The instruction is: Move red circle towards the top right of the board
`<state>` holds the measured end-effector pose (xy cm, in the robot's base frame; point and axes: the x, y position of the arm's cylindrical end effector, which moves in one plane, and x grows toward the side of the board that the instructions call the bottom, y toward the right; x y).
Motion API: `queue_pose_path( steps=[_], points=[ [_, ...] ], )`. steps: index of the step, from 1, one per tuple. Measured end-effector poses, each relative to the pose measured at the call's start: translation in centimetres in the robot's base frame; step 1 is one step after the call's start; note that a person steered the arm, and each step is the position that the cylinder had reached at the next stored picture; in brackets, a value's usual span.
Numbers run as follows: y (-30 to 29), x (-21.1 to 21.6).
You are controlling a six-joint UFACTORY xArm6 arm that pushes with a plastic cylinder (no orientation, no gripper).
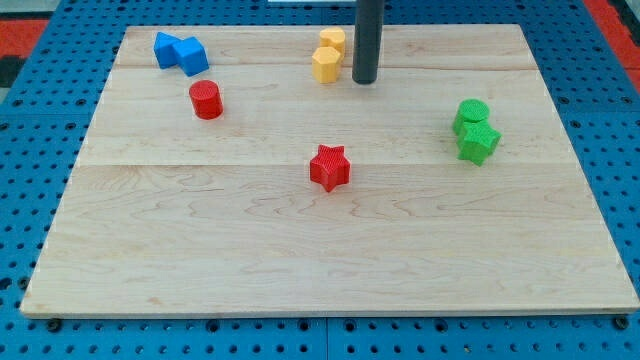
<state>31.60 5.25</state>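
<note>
The red circle [206,99] stands on the wooden board [330,260] at the upper left. My tip [364,81] rests on the board near the view's top centre, far to the right of the red circle. The tip is just right of two yellow blocks, a yellow heart [333,41] and a yellow hexagon [326,64], with a small gap between tip and hexagon.
Two blue blocks [180,52] touch each other at the top left, above the red circle. A red star [329,167] lies at the centre. A green circle [472,113] and a green block [478,140] sit together at the right. Blue pegboard surrounds the board.
</note>
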Motion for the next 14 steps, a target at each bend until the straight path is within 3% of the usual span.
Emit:
queue_pose_path(
  steps=[2, 7, 11, 13, 14],
  points=[
    [-3.4, -4.1],
    [-2.7, -2.8],
    [-6.1, -2.6],
    [-16.9, -2.2],
    [-19.1, 0.4]
  ],
)
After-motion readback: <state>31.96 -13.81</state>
